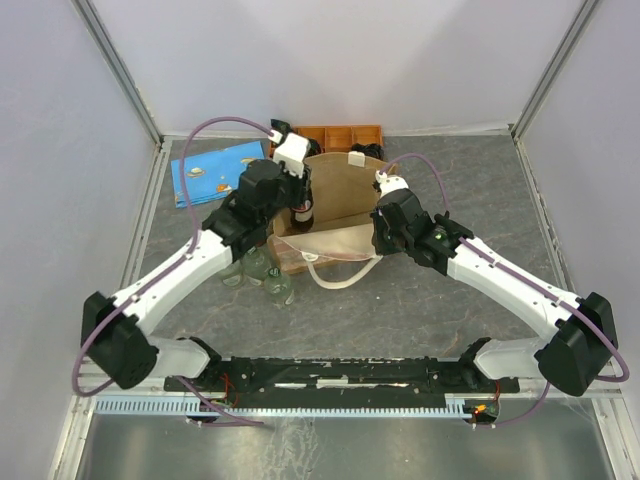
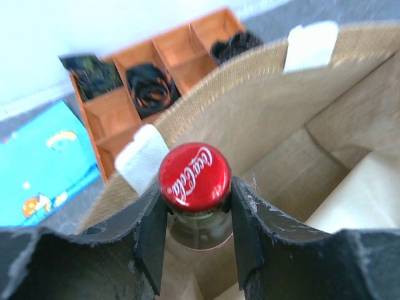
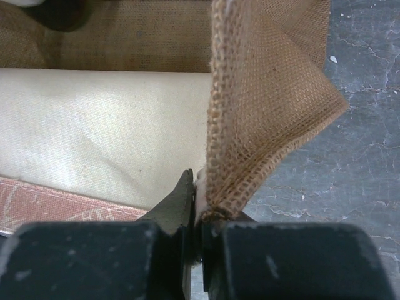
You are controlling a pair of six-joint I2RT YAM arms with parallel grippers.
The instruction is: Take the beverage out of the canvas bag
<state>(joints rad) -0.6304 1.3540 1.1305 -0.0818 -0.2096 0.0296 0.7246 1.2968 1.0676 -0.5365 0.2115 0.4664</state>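
Observation:
The tan canvas bag stands open at the table's middle, also seen in the left wrist view and the right wrist view. A glass bottle with a red Coca-Cola cap hangs from my left gripper at the bag's left inner side. My left gripper is shut on the bottle's neck just under the cap; from above it sits over the bag's left rim. My right gripper is shut on the bag's woven right edge, at the bag's right side.
An orange compartmented tray with dark items stands behind the bag. A blue patterned pouch lies at the back left. Clear bottles stand by the left forearm. A cream handle loop hangs over the bag's front.

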